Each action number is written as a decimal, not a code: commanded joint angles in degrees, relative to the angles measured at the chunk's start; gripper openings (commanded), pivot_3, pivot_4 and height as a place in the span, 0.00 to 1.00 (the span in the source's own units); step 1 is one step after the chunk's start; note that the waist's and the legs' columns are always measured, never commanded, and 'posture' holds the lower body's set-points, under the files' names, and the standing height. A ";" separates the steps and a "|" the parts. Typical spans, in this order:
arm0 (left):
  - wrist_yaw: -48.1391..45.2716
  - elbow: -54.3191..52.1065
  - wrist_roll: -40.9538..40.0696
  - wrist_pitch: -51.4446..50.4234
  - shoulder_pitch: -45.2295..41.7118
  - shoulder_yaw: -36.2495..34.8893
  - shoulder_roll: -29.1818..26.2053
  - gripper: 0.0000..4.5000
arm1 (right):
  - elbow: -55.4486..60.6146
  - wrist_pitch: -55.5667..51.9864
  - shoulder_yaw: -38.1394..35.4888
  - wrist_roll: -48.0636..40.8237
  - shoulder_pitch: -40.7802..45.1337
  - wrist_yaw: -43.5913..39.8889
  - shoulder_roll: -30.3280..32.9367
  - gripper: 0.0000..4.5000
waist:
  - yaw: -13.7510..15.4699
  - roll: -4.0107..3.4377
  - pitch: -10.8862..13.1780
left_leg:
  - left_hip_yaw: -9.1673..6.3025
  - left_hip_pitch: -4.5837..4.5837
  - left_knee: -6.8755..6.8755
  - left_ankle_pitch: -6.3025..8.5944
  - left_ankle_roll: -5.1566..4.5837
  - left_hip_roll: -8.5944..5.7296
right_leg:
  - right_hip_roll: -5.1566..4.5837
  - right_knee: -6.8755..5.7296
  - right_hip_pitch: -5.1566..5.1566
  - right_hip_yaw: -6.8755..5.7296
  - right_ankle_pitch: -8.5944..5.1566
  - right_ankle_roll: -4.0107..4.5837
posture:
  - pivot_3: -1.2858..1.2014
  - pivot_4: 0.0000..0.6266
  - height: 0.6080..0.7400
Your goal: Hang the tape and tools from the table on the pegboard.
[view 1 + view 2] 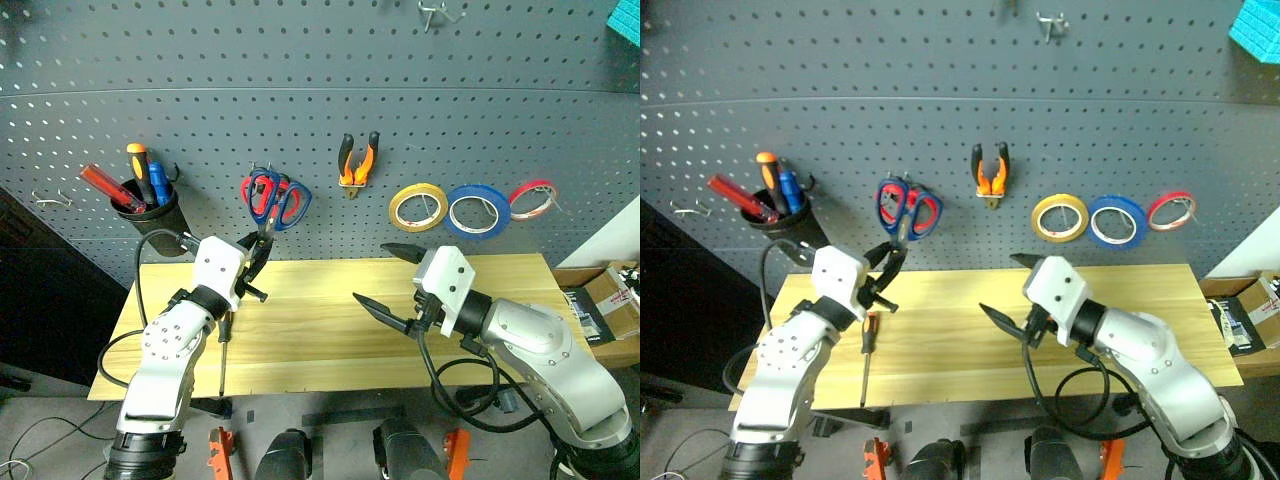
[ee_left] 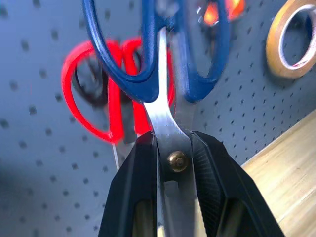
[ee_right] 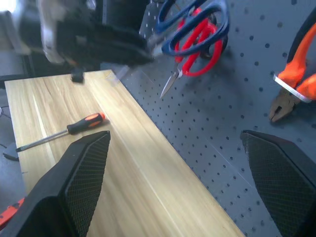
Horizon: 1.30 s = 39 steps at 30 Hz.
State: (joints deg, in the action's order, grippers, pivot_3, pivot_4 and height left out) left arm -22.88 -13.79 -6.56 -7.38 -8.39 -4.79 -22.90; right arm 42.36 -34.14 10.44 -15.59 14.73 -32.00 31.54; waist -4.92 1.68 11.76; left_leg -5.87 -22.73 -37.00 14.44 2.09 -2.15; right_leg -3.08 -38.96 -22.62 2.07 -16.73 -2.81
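Dark blue-handled scissors [image 2: 163, 74]: handle loops running off picture's upper edge in left wrist view, blades lying hidden between black fingers [image 2: 133, 197] of left end effector [image 2: 173, 163]. Red-handled scissors [image 2: 106, 94] behind them blurring, partly covered. Yellow translucent tape ring [image 2: 289, 42] getting cut by picture edge. Orange-and-black pliers [image 3: 296, 89] blurring, handles cut off in right wrist view.

Red-handled scissors [image 1: 258, 195] hanging on the wall panel, black cup [image 1: 150, 213] at nine o'clock of them holding red, orange and blue handles, blue tape roll [image 1: 479, 211] and red-and-white roll [image 1: 532, 199] hanging at three o'clock, cardboard boxes [image 1: 605, 298] sitting at far right
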 commanded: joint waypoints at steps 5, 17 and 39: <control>2.88 -0.66 -0.57 -0.19 -1.35 -2.19 0.90 0.15 | 1.85 0.30 -1.17 0.57 1.38 0.85 -0.21 1.00 | 0.00 0.00 0.00 | -0.01 -0.01 0.01 0.00 0.00 0.01 | -0.01 0.02 -0.01 0.00 0.00 0.00 | 0.46 0.32 1.00; 1.97 -0.45 -0.92 -6.59 -0.61 0.40 1.70 0.41 | 1.56 0.65 -1.06 -0.21 3.97 1.60 -3.20 1.00 | 0.01 0.00 0.00 | -0.02 -0.01 0.01 0.00 0.00 0.00 | -0.01 0.01 -0.01 -0.01 0.00 0.00 | 0.45 0.32 1.00; 11.94 12.67 -1.39 -45.69 -3.40 -8.88 2.69 0.99 | 0.18 -35.11 4.76 -7.92 5.14 9.84 -13.87 1.00 | 0.07 -0.03 0.02 | -0.20 0.32 0.02 0.00 0.00 -0.06 | -0.01 -0.01 0.32 -0.13 0.01 -0.02 | 0.46 0.34 1.00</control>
State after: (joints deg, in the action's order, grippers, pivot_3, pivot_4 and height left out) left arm -11.55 -3.05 -7.29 -51.74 -10.61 -12.90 -20.16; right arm 42.12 -67.73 15.63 -22.29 18.41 -22.62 18.19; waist -4.85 1.65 11.78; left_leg -6.07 -22.41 -36.98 14.44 2.09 -2.23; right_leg -3.10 -38.97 -22.30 1.95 -16.72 -2.84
